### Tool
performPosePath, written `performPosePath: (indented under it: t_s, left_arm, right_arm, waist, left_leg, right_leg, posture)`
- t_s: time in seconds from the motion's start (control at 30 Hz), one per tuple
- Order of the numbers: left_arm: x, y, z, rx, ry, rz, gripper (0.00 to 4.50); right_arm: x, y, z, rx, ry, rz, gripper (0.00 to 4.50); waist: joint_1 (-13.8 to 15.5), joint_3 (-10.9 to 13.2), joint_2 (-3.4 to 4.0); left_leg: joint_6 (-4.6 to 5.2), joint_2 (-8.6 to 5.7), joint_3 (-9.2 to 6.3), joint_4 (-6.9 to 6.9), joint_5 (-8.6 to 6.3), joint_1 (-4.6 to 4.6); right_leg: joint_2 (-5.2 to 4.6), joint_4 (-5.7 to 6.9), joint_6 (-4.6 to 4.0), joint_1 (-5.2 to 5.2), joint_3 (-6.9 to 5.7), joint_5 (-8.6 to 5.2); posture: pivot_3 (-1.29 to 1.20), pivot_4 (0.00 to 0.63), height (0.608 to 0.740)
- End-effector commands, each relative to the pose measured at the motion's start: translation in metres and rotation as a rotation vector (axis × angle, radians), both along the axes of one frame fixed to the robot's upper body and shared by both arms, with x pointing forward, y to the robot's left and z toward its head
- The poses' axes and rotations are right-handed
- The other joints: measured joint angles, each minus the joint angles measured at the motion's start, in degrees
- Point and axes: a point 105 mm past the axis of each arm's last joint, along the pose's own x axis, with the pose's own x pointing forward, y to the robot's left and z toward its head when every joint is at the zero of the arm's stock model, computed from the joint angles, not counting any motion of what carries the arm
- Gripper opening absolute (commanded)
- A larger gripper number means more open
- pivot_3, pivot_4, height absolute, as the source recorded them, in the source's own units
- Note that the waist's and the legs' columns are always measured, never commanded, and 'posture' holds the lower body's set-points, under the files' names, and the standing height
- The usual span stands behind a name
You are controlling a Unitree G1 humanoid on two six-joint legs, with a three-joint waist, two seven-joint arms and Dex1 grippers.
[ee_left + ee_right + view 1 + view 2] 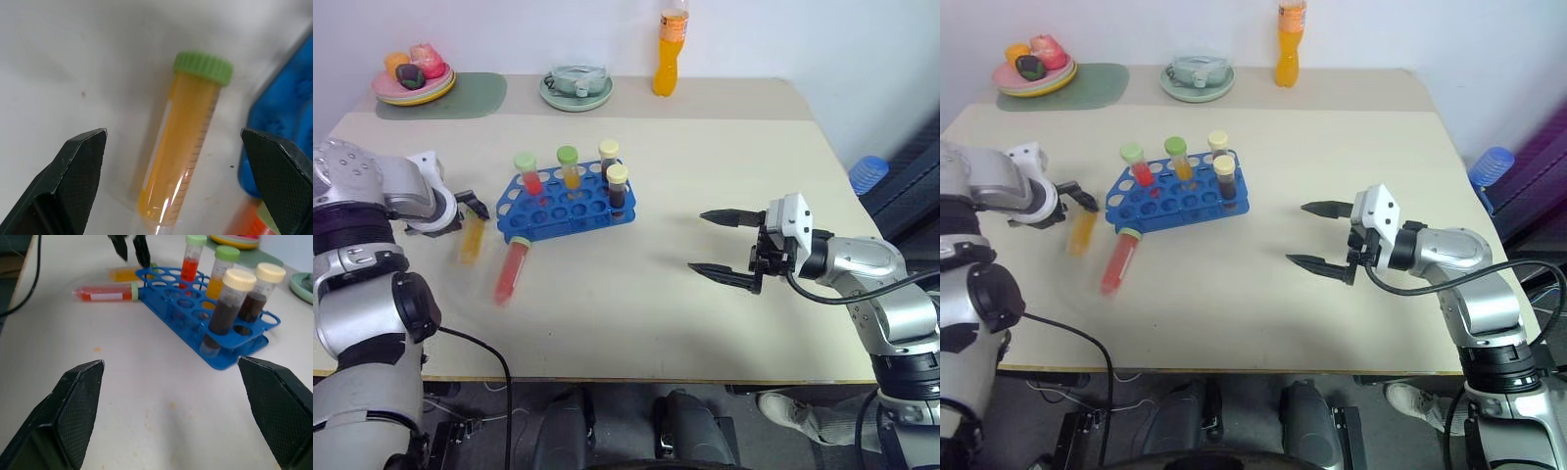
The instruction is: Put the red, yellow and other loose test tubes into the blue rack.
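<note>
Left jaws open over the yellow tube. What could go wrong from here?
1. The yellow tube lies flat on the table; the left gripper closing off-centre could roll it away.
2. The red tube and blue rack sit close beside it, so a jaw may nudge either.
3. Four capped tubes already stand in the rack, so insertion could knock them.

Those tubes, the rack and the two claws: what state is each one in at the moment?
Yellow tube: lying loose on the table, capped, between the left claw's open fingers.
Red tube: lying loose on the table beside the rack, capped.
Blue rack: holds four capped tubes standing upright.
Left claw: open, over the yellow tube.
Right claw: open, holding nothing.
Orange bottle: upright, capped.
</note>
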Motion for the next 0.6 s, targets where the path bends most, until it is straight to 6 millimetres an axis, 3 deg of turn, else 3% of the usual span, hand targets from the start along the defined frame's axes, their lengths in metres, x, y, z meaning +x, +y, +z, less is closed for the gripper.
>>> performPosePath:
  t_s: [0.03,0.2,0.3,0.43,0.5,0.6]
  left_arm:
    - [0.006,0.008,0.016,-0.003,-0.065,0.050,4.50]
    - [0.017,0.008,0.008,-0.021,-0.082,0.093,4.50]
    - [0.020,0.007,0.000,-0.036,-0.071,0.104,3.69]
    - [0.019,0.007,-0.011,-0.031,-0.041,0.103,1.67]
    - [0.018,0.009,-0.015,-0.029,-0.030,0.108,0.90]
    - [0.016,0.010,-0.017,-0.032,-0.015,0.098,0.86]
  right_arm:
    - [-0.005,0.002,0.015,0.023,-0.066,0.016,4.47]
    - [-0.004,0.004,0.017,0.035,-0.072,0.021,4.47]
    - [-0.004,0.005,0.017,0.037,-0.073,0.023,4.50]
    - [-0.005,0.007,0.018,0.040,-0.074,0.023,4.50]
    - [-0.005,0.007,0.018,0.040,-0.075,0.022,4.50]
    - [-0.005,0.007,0.018,0.042,-0.076,0.019,4.50]
  waist:
    - [0.0,0.0,-0.01]
    - [0.2,0.0,-0.02]
    - [0.1,0.0,-0.03]
    - [-0.1,0.0,-0.03]
    - [0.1,0.0,-0.02]
    - [0.1,0.0,-0.02]
  left_leg:
    - [0.00,0.00,0.01,0.00,0.00,0.00]
    - [0.00,-0.01,0.02,0.01,0.00,0.00]
    - [0.00,-0.01,0.02,0.01,0.00,0.00]
    - [0.00,0.00,0.03,0.02,0.00,0.00]
    - [0.00,0.00,0.03,0.02,0.00,0.01]
    - [0.00,0.00,0.04,0.05,0.00,0.01]
  right_leg:
    - [0.00,0.00,0.00,0.00,0.00,0.00]
    - [-0.01,0.00,0.00,0.00,-0.01,0.00]
    - [0.00,0.00,0.00,0.00,-0.01,0.00]
    - [0.00,0.03,0.00,-0.01,0.00,0.00]
    - [0.00,0.05,0.00,-0.01,-0.01,0.00]
    - [-0.01,0.06,0.01,0.01,-0.01,0.00]
  posture:
    - [0.00,0.150,0.740]
    - [0.00,0.150,0.740]
    - [0.00,0.150,0.740]
    - [0.00,0.150,0.740]
    - [0.00,0.150,0.740]
    - [0.00,0.150,0.740]
